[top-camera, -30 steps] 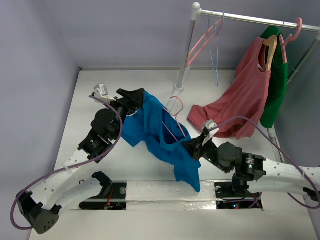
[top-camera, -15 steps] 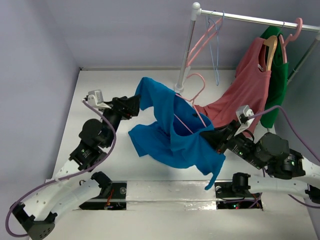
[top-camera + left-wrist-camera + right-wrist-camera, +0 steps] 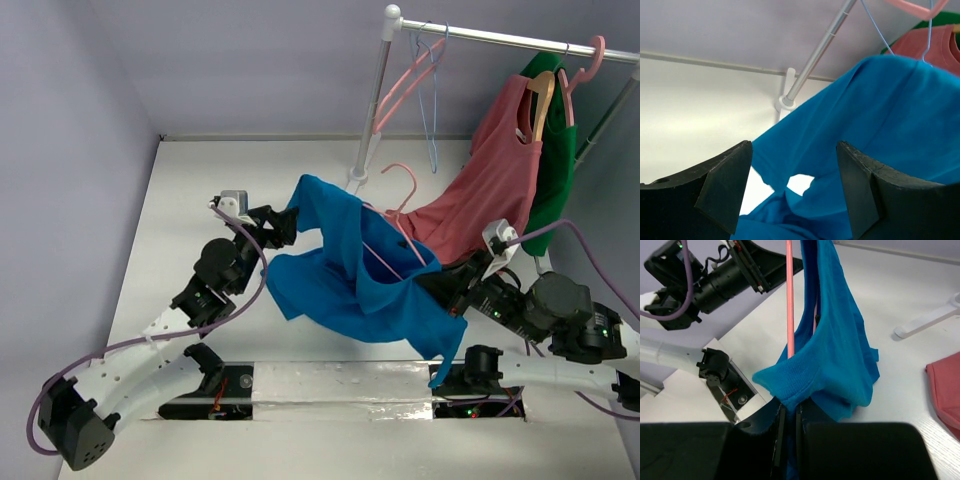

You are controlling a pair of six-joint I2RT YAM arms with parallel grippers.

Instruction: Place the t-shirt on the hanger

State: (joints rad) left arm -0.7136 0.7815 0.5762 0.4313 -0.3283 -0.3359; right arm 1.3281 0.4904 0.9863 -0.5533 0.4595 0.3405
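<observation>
The bright blue t-shirt (image 3: 345,270) hangs in the air over the table's middle, draped over the pink hanger. The hanger's hook (image 3: 398,167) sticks up behind the shirt and its bars run down through the fabric. My right gripper (image 3: 445,285) is shut on a ribbed edge of the t-shirt (image 3: 840,340), where the pink hanger bar (image 3: 789,300) meets the fabric, at my jaws (image 3: 788,410). My left gripper (image 3: 283,222) is at the shirt's left upper edge. Its jaws (image 3: 793,150) stand wide apart, with the blue t-shirt (image 3: 880,110) just ahead of them.
A clothes rack pole (image 3: 372,100) stands at the back with its foot (image 3: 930,320) on the table. On its rail hang pink hangers (image 3: 405,85), a pale blue hanger (image 3: 432,110), a salmon-red top (image 3: 490,190) on a wooden hanger (image 3: 540,100), and a dark green garment (image 3: 555,190).
The shirt and hanger rose higher and moved back and to the right with my right gripper. My left gripper moved down a little, staying at the shirt's left edge.
</observation>
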